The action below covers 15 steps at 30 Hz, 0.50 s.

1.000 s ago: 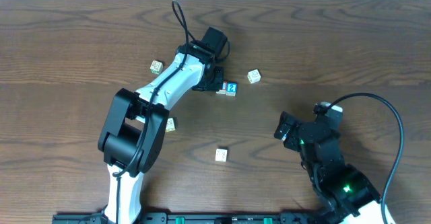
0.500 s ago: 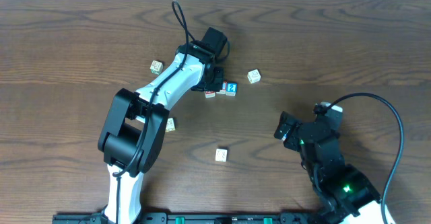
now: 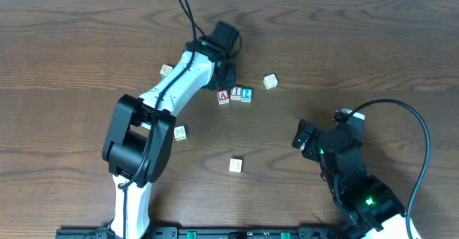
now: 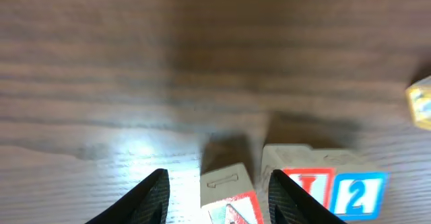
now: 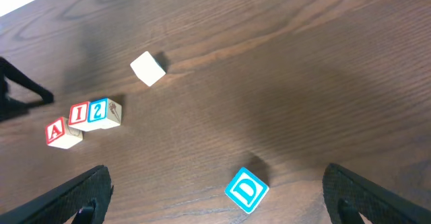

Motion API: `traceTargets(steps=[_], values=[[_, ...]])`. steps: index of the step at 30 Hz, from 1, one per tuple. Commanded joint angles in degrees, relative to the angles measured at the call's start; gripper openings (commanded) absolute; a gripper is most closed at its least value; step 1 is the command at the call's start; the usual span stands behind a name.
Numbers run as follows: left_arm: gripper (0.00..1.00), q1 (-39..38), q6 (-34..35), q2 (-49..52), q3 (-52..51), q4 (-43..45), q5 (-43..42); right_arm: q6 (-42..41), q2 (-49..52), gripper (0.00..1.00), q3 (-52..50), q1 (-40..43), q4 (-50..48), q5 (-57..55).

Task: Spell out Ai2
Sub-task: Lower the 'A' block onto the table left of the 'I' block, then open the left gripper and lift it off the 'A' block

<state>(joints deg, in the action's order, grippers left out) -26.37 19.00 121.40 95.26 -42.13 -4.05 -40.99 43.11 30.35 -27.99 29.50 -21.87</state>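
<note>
Three blocks stand in a row on the wooden table: a red A block (image 3: 224, 95), a red I block (image 3: 236, 94) and a blue 2 block (image 3: 247, 94). The A sits slightly apart and askew from the I. My left gripper (image 3: 224, 79) is open just behind the row. In the left wrist view the A block (image 4: 229, 198) lies between its fingers (image 4: 219, 190) with gaps on both sides, beside the I block (image 4: 306, 183) and the 2 block (image 4: 357, 194). My right gripper (image 3: 305, 135) is open and empty, and the right wrist view shows the row's A block (image 5: 60, 131) far to the left.
Loose blocks lie around: a pale one (image 3: 270, 81) right of the row, others at the left (image 3: 166, 70), (image 3: 180, 133) and in front (image 3: 235, 166). A blue D block (image 5: 246, 190) lies on the table below my right gripper (image 5: 219, 197).
My left gripper has let go of the A block left of the I and drawn back toward the far side of the table. The right arm has not moved.
</note>
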Motion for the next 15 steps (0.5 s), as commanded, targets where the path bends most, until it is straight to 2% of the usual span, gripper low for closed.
traceTargets(steps=[1, 2, 4, 9, 15], values=[[0.43, 0.63, -1.75, 0.31, 4.74, -2.34, 1.07, -0.55, -0.07, 0.99, -0.09, -0.55, 0.07, -0.57], [0.35, 0.63, -2.32, 0.31, 5.88, -3.5, 1.09, -0.55, -0.07, 0.99, -0.09, -0.55, 0.07, -0.57], [0.06, 0.57, -2.6, 0.31, 9.05, -7.5, 1.07, -0.55, -0.07, 0.99, -0.09, -0.55, 0.07, -0.57], [0.06, -0.74, -2.73, 0.31, 10.4, -16.2, 1.16, -0.55, -0.07, 0.99, -0.09, -0.55, 0.07, -0.57], [0.06, -3.43, -2.08, -0.02, 5.33, -16.06, 1.75, -0.55, -0.07, 0.99, -0.09, -0.55, 0.07, -0.57]])
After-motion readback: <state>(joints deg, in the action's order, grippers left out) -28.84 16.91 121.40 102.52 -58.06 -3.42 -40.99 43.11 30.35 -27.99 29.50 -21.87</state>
